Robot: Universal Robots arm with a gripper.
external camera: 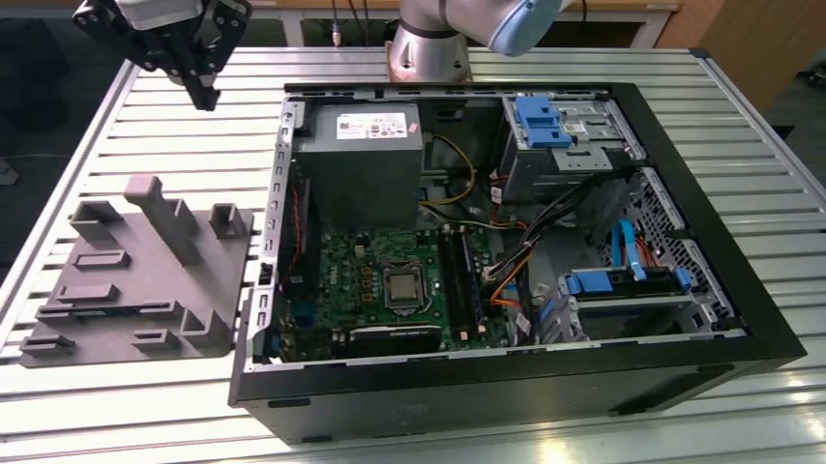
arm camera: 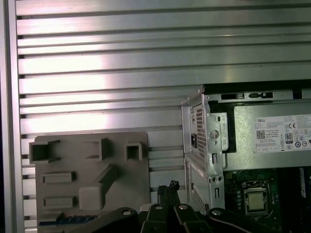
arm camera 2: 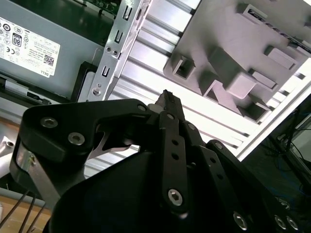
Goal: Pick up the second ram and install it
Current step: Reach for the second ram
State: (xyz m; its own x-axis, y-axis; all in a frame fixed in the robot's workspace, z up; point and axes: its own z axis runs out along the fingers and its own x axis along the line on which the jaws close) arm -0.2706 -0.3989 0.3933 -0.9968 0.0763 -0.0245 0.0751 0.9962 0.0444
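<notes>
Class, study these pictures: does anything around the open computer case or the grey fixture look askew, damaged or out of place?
Nothing stands out. The computer case lies open on the slatted table, cables inside it; the grey fixture sits flat beside it; the pincer hangs shut and empty above the table.

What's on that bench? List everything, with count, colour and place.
table: 1, silver slats, under everything.
tray: 1, grey, exterior view's left, beside the case.
computer case: 1, black, open, exterior view's right.
power supply: 1, grey, inside the case.
motherboard: 1, green, inside the case, next to the power supply.
processor: 1, silver, on the motherboard.
drive brackets: 2, blue, inside the case.
cables: several, orange, yellow, black, inside the case.
blue strip: 1, in the tray; maybe a ram, cannot tell.
arm: 1, grey and blue, behind the case.
gripper: 1, black, shut, empty, above the table beyond the tray.
</notes>
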